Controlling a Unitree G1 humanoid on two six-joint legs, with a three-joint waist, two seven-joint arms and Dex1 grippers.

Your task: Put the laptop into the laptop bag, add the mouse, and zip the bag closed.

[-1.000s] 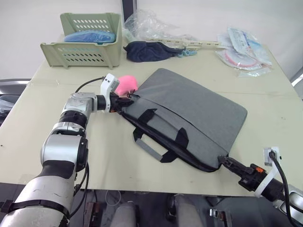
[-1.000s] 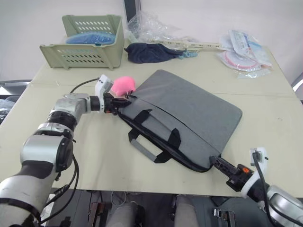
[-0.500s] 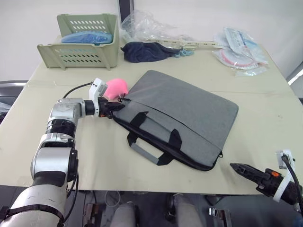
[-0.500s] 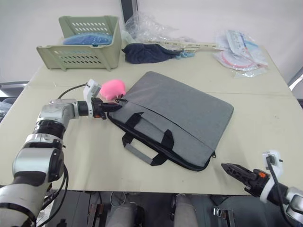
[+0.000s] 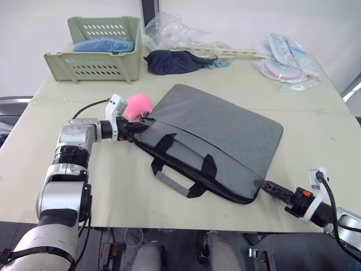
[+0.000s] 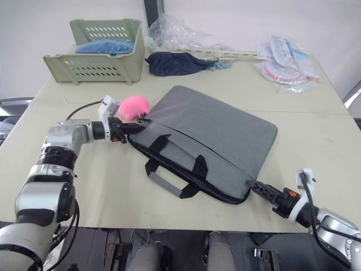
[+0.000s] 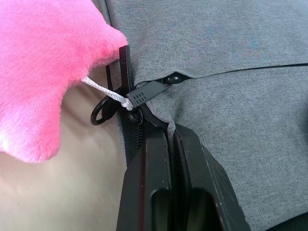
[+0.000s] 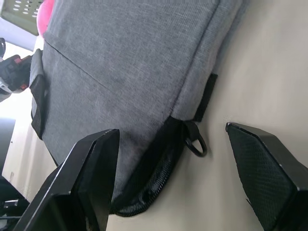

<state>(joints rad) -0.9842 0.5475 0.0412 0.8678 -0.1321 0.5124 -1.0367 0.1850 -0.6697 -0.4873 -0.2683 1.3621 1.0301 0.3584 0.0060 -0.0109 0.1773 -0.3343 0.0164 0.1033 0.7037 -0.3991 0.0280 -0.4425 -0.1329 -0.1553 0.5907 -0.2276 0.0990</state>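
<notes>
Now the laptop bag (image 5: 217, 138) lies mid-frame, long axis running upper left to lower right; left gripper (image 7: 171, 139), fingers pinched together, clamps its upper-left corner by the zipper pull (image 7: 147, 90), while right gripper (image 8: 168, 159), fingers spread wide, faces the lower-right corner.

My left arm reaches forward over the table (image 5: 169, 68), forearm low and nearly level, wrist turned inward. My left hand (image 5: 137, 130) sits at the near left corner of the laptop bag (image 5: 220, 130), its two black fingers (image 7: 149, 173) pressed together side by side, tips against the bag's edge by the zipper pull. My right arm comes in low from the near right, pointing toward the bag's near right corner. My right hand (image 5: 264, 184) is spread wide, one finger (image 8: 91, 163) on each side of that corner, neither pad touching the fabric.
</notes>
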